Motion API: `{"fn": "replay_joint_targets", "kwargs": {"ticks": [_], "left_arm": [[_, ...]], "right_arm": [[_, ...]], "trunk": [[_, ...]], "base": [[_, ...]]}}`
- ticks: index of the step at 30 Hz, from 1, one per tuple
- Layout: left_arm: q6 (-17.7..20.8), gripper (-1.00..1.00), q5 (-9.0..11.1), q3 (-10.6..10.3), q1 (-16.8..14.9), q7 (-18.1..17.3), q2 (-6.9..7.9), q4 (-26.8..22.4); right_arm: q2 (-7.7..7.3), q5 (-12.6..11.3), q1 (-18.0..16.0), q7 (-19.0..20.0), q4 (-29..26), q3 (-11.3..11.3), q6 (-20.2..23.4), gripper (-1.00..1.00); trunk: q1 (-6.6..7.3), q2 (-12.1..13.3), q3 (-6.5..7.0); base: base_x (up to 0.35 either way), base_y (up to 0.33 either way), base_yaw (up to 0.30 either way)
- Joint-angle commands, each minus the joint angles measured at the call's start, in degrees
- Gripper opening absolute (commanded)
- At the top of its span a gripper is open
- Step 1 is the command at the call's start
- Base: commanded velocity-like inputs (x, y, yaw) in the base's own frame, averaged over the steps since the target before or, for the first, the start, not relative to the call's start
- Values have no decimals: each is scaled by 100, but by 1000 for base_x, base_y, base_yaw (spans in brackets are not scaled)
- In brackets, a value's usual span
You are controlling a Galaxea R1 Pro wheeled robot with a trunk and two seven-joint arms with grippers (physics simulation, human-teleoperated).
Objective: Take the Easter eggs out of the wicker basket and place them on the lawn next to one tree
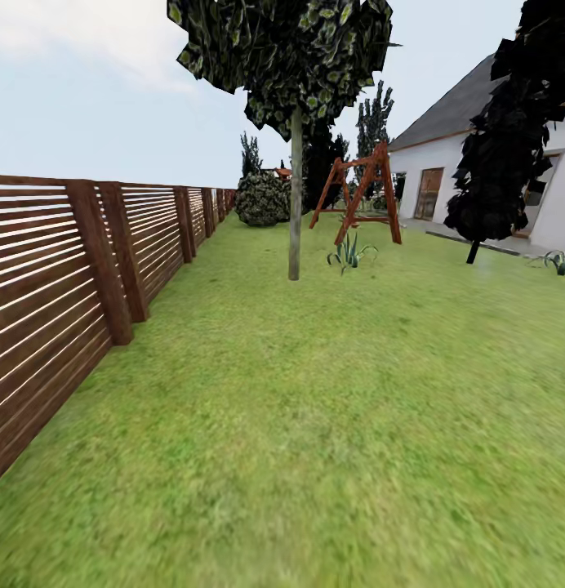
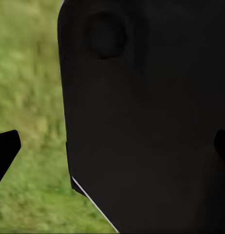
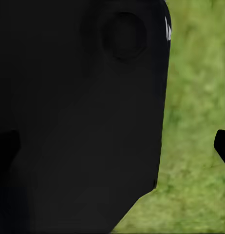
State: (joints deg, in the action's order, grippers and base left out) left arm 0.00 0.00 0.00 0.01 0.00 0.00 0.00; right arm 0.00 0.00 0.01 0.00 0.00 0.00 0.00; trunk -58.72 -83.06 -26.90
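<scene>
The lawn (image 1: pixel 315 425) stretches ahead of me in the head view, bright green and flat. A tree (image 1: pixel 295 212) with a slim pale trunk and dark blocky leaves stands on it, straight ahead at mid distance. The Easter eggs and the wicker basket are out of view. In the left wrist view my left gripper (image 2: pixel 112 148) is open, its dark fingertips (image 2: pixel 6 148) far apart at the picture's edges, in front of a black part of the robot, grass beside it. My right gripper (image 3: pixel 112 146) is open too, with nothing between its fingers (image 3: pixel 222 145).
A brown slat fence (image 1: pixel 70 278) runs along the left side. Beyond the tree stand a wooden swing frame (image 1: pixel 360 200), a spiky plant (image 1: pixel 350 253) and a round bush (image 1: pixel 262 198). A dark conifer (image 1: pixel 503 163) and a white house (image 1: pixel 433 167) are at the right.
</scene>
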Motion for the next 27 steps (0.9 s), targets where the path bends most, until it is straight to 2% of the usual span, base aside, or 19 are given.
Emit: {"fn": "replay_joint_targets", "kwargs": {"ticks": [1, 6, 11, 16, 18, 27], "left_arm": [[0, 100, 0, 0, -1, 0, 0, 0], [25, 100, 8, 8, 65, 25, -162, -151], [26, 100, 9, 9, 69, 26, -323, -174], [26, 100, 9, 10, 70, 15, -352, -182], [26, 100, 9, 10, 70, 11, -417, -189], [21, 100, 8, 9, 70, -1, -478, -268]], "right_arm": [[0, 0, -1, 0, 0, 0, 0, 100], [149, 15, -165, -8, -15, 10, 4, 100], [103, 26, -329, -9, -41, 9, -157, 100], [105, 26, -404, -9, -44, 9, -317, 100], [102, 26, -405, -9, -44, 9, -382, 100], [105, 26, -405, -9, -44, 11, -403, 100]], "trunk": [[0, -2, -3], [0, -2, -3], [0, -2, -3], [0, -2, -3], [0, -2, -3], [0, -2, -3]], "base": [[0, 0, 0], [0, 0, 0], [0, 0, 0], [0, 0, 0], [0, 0, 0], [1, 0, 0]]}}
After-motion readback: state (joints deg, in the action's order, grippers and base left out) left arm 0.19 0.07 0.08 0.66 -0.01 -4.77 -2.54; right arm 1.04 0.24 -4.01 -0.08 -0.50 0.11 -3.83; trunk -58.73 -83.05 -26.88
